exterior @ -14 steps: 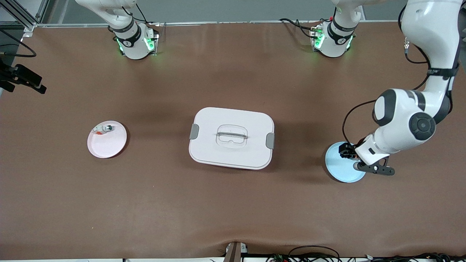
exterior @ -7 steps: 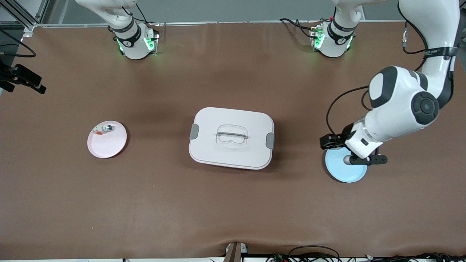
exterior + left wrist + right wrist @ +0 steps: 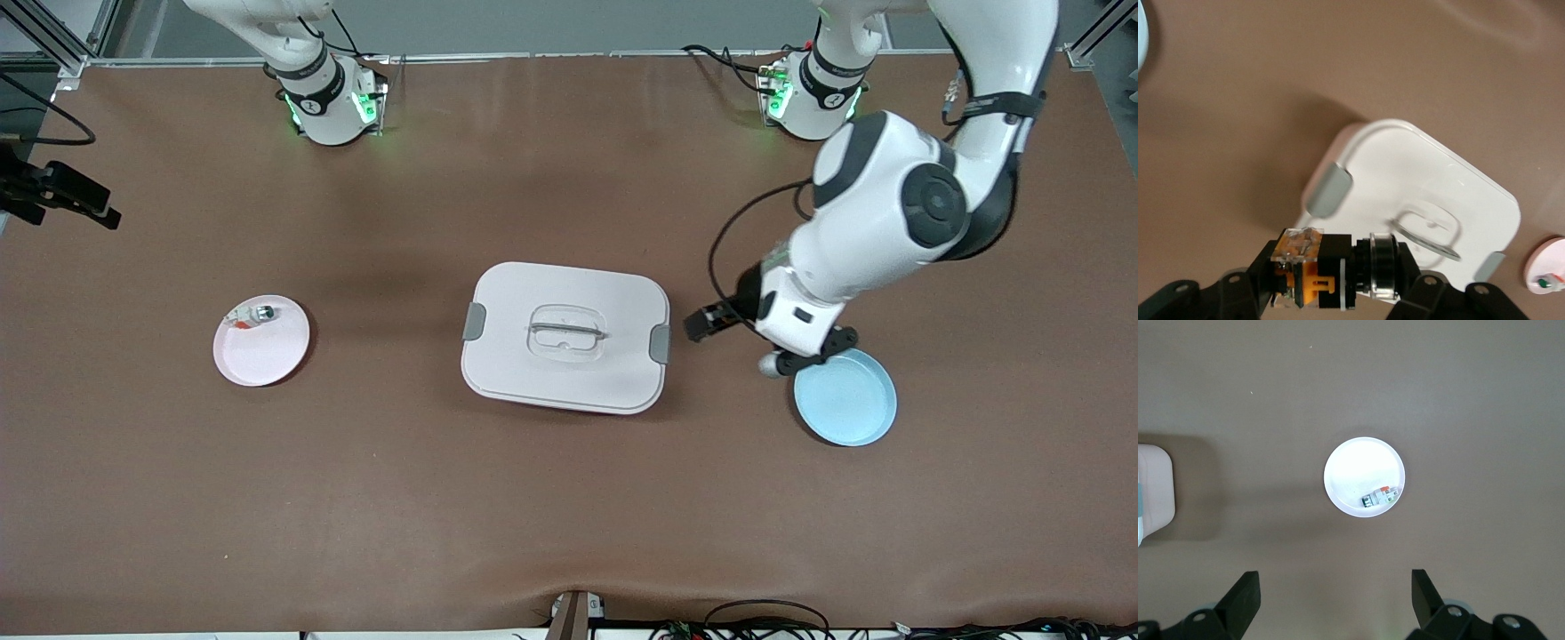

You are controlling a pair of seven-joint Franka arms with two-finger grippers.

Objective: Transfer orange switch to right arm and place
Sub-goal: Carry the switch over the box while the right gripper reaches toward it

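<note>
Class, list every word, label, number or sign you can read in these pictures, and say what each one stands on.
None can be read.
Left arm: dark band with pale lettering, too small to read.
Arm bases: round white badge with a dark mark, not legible.
Orange switch, in the left hand: no text visible.

You are looking at a table [image 3: 533, 516] covered edge to edge in a brown mat. Three items rest directly on it. At the middle stands a white rectangular box [image 3: 565, 336] with a closed lid, grey clips on its two short ends and a recessed handle on top. Toward the right arm's end lies a round pink plate [image 3: 261, 340]; it carries a small silver-capped part with red bits near its rim. Toward the left arm's end lies a round light-blue plate [image 3: 845, 396], slightly nearer the front camera than the box. Both plates sit well apart from the box.
</note>
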